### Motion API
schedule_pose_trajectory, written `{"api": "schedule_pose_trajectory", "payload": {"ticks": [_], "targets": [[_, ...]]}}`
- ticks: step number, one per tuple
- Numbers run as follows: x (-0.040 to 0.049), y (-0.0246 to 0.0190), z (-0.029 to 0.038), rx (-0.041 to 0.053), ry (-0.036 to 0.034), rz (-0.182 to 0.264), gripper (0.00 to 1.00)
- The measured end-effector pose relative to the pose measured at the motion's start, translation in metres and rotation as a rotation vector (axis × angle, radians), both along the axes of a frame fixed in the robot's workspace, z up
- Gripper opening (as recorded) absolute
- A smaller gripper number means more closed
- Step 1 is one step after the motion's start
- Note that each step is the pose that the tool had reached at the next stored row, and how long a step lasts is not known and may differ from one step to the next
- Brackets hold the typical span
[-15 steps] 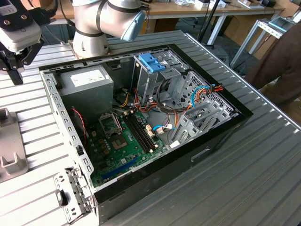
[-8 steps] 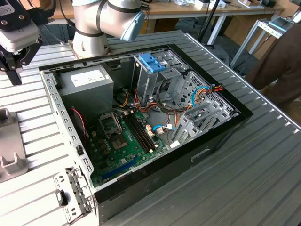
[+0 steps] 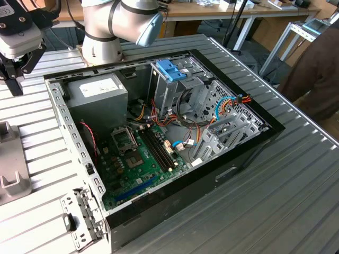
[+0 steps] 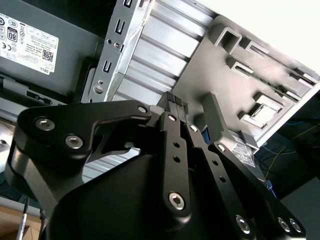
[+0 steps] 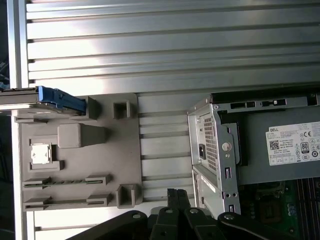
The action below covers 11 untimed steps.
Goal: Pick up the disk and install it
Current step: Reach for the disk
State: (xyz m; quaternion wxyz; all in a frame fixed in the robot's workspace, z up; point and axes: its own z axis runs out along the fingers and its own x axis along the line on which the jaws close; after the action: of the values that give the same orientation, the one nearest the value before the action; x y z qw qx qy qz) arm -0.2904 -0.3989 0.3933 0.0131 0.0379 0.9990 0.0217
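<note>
gripper (image 5: 176,194) is hovering above the tabletop (image 5: 150,50) between grey fixture (image 5: 75,165) and open pc case (image 5: 215,150), fingers closed, gripping nothing. disk (image 5: 52,97) is standing on edge in a slot at one end of the fixture, well apart from the gripper.

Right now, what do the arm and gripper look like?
Arm: silver-grey tubular segments with a light blue joint cap. Gripper: matte black, angular linkage fingers pinned with silver hex-socket screws, ribbed black pads at the tips.
</note>
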Motion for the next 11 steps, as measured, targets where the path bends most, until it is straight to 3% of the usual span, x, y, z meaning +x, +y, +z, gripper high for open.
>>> {"api": "schedule_pose_trajectory", "payload": {"ticks": [11], "targets": [[-0.0046,0.0000,0.0000,0.0000,0.0000,0.000,0.10]]}}
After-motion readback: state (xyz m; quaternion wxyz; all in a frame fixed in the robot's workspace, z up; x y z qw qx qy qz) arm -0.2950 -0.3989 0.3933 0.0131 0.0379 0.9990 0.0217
